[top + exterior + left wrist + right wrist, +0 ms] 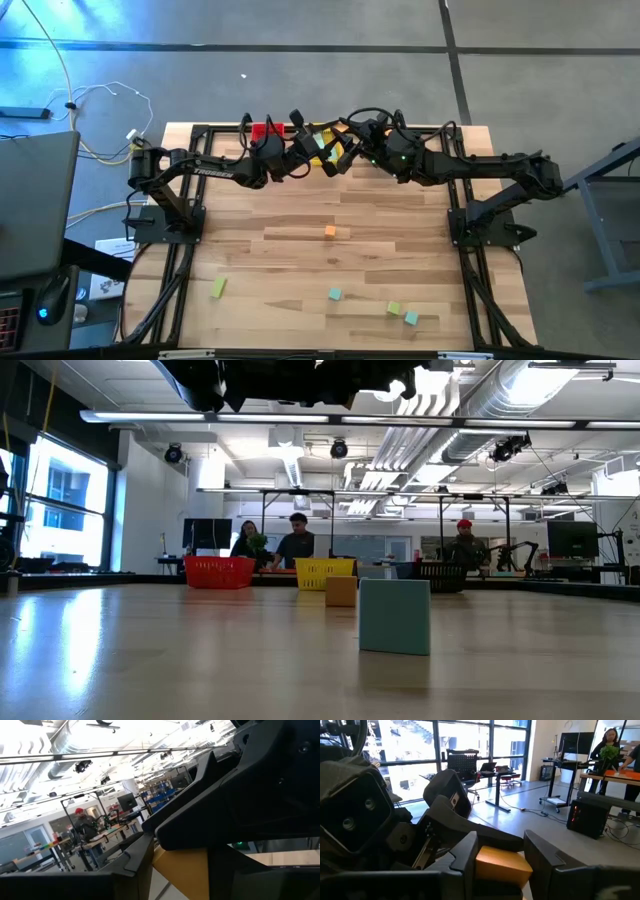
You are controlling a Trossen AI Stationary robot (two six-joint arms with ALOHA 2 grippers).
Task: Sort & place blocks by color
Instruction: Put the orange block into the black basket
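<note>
Care suits this mid-air handover above the wooden table's [300,260] far edge: the right gripper [501,870], pinching the small orange block [500,860], should hold firm before the left gripper [303,152], its grip impossible to tell, withdraws.

Five blocks [330,231] lie scattered before three bins [266,131].

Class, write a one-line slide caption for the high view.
Both arms meet over the bins at the table's far edge, while orange, yellow-green and teal blocks wait scattered on the wood.
</note>
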